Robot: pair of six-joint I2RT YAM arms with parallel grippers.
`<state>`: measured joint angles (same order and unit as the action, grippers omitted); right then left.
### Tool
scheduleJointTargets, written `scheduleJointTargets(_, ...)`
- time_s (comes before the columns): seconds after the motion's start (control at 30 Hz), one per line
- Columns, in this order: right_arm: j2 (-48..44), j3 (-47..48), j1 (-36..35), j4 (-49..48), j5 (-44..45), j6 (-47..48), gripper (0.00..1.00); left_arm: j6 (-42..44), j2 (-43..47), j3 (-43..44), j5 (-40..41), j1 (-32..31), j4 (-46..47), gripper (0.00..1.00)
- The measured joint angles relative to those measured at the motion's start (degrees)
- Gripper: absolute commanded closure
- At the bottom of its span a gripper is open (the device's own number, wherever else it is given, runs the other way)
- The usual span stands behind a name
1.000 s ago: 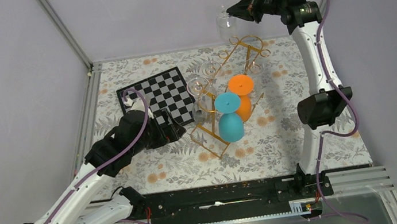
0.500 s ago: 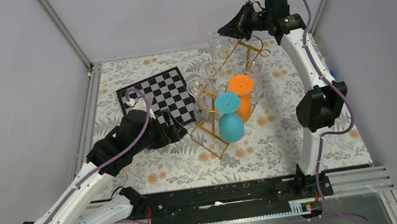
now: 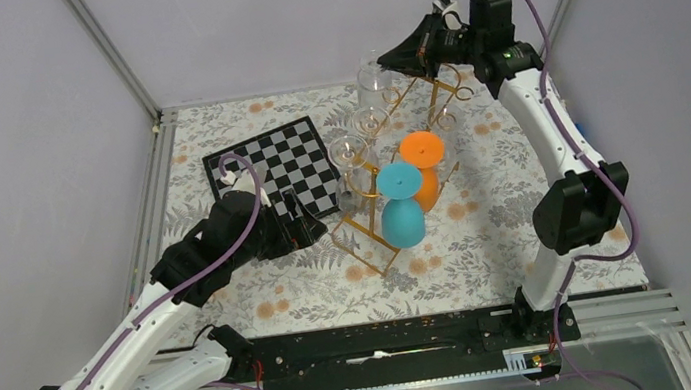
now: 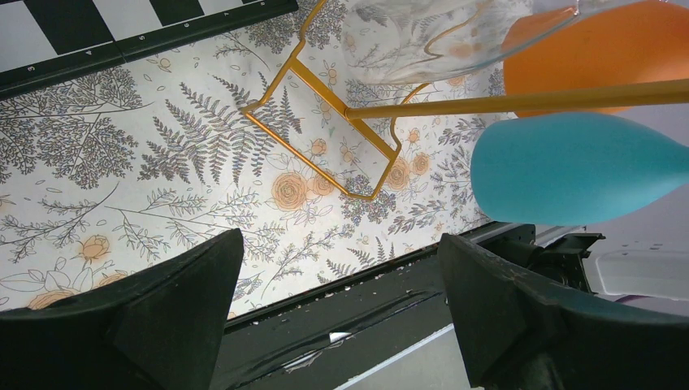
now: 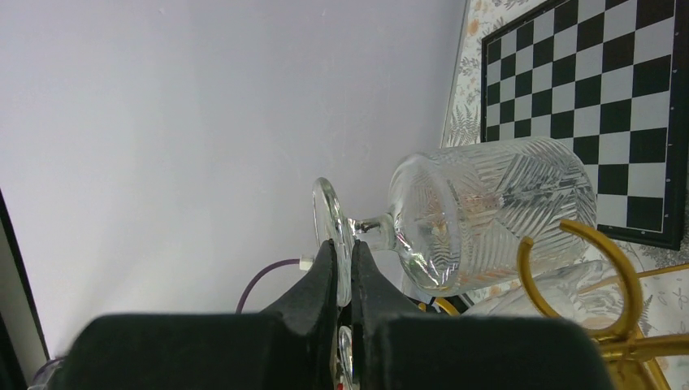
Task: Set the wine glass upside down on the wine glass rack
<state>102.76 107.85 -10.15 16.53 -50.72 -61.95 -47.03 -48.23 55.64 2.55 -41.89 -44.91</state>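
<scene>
My right gripper (image 3: 396, 55) is shut on the round foot of a clear cut-pattern wine glass (image 3: 369, 73). In the right wrist view the fingers (image 5: 325, 268) pinch that foot edge-on, and the wine glass (image 5: 487, 211) lies on its side, bowl pointing away. It hovers at the far end of the gold wire wine glass rack (image 3: 369, 249), beside a curled loop end of the rack (image 5: 587, 244). My left gripper (image 3: 310, 222) stands open at the rack's near left corner, nothing between its fingers (image 4: 162, 313).
A teal glass (image 3: 401, 210) and an orange glass (image 3: 422, 173) hang upside down in the rack, with clear glasses (image 3: 348, 152) on the left rail. A black-and-white chessboard (image 3: 278, 169) lies left of the rack. Frame posts and walls stand close behind.
My right arm has come down and to the left with the glass, from above the back wall to the rack's far end. The left arm has stayed put.
</scene>
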Motion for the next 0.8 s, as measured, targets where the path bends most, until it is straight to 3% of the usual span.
scheduleJointTargets(0.33,-4.17,-7.39,-0.37,-3.45,-1.07,-1.66,1.00,0.00,-0.02,0.02,0.00,0.00,0.00,0.02)
scheduleJointTargets(0.8,-6.91,-10.58,-0.39,-1.95,-1.25,-0.81,1.00,0.00,0.00,0.02,0.00,0.00,0.00,0.02)
